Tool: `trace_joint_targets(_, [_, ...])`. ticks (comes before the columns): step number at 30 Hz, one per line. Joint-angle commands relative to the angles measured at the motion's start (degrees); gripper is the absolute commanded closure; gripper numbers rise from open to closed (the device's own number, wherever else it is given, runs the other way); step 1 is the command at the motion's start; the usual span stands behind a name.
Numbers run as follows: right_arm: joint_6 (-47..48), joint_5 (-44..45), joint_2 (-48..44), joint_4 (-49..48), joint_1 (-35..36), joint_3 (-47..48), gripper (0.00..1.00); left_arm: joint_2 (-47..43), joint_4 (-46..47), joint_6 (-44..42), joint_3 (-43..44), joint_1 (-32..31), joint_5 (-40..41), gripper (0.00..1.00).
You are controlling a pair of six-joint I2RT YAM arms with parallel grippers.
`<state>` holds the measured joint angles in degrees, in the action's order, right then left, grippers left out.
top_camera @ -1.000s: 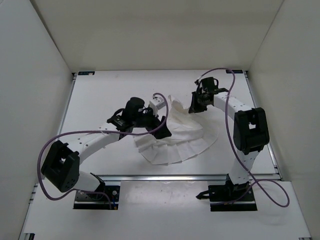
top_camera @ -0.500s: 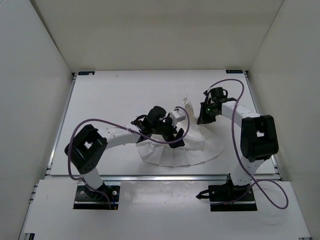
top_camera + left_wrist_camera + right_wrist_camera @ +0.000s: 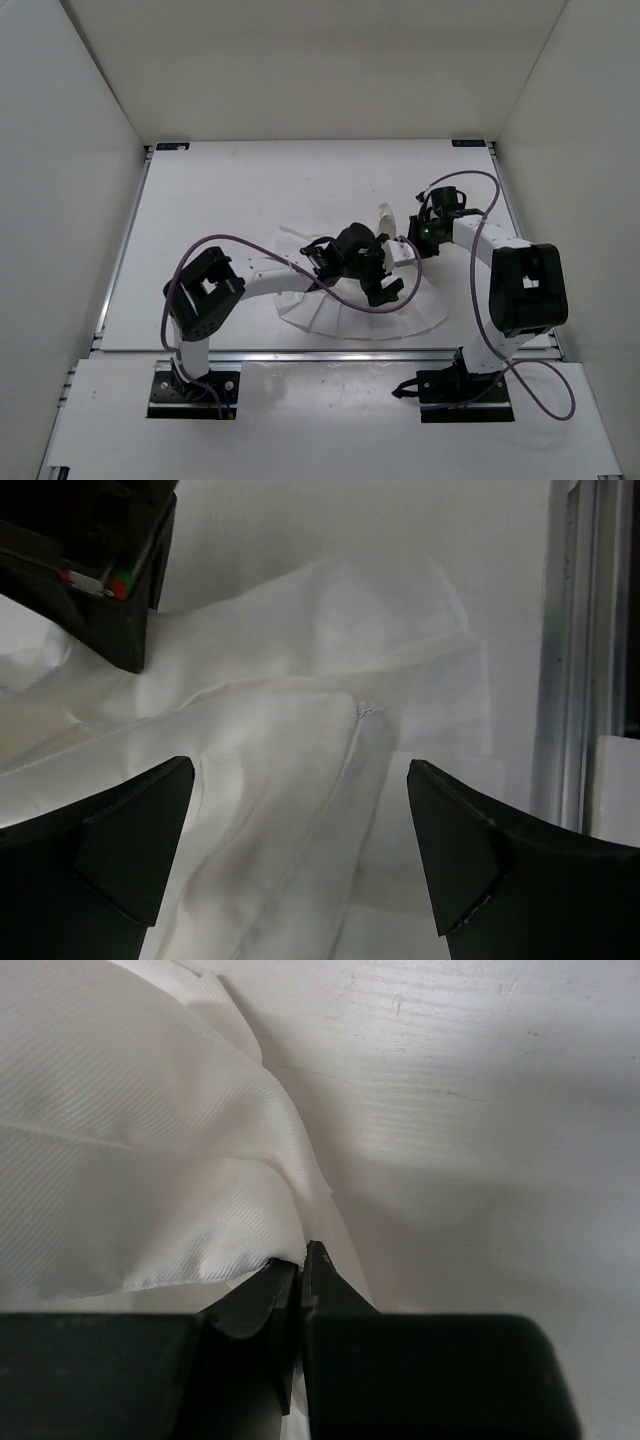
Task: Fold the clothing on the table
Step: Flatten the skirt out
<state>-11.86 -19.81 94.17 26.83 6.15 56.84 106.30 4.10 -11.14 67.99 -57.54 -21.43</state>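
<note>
You: left arm swept right over the clothing, right arm keeping its pinch.
Top view: since a second ago your left gripper (image 3: 386, 288) has swung from mid-table to the right part of the clothing (image 3: 335, 315), which lies fanned near the front rail of the table (image 3: 220, 190); your right gripper (image 3: 412, 238) has drawn nearer with a raised flap. Left wrist view: left gripper (image 3: 300, 770) spread wide above rumpled clothing (image 3: 300, 660), holding nothing; the black block at top left is probably the right gripper (image 3: 90, 570). Right wrist view: right gripper (image 3: 300, 1260) closed tight on an edge of the clothing (image 3: 130, 1160), bare table (image 3: 480, 1110) beyond.
</note>
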Motion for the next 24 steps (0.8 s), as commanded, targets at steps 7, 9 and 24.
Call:
trace_joint_targets(7, [0.7, -1.98, -2.94, -2.04, -1.58, -0.85, 1.0, 3.47, 0.82, -5.3, 0.31, -2.23, 2.09, 0.02])
trace_joint_targets(9, [0.17, -2.42, -3.55, -2.48, -1.76, -1.64, 1.0, 3.82, 2.66, -4.78, -0.75, -3.1, 2.45, 0.02])
trace_joint_targets(24, [1.66, -1.64, -4.08, -1.61, -2.46, -1.21, 1.0, 1.82, 6.36, 4.62, -0.4, -1.88, 10.79, 1.0])
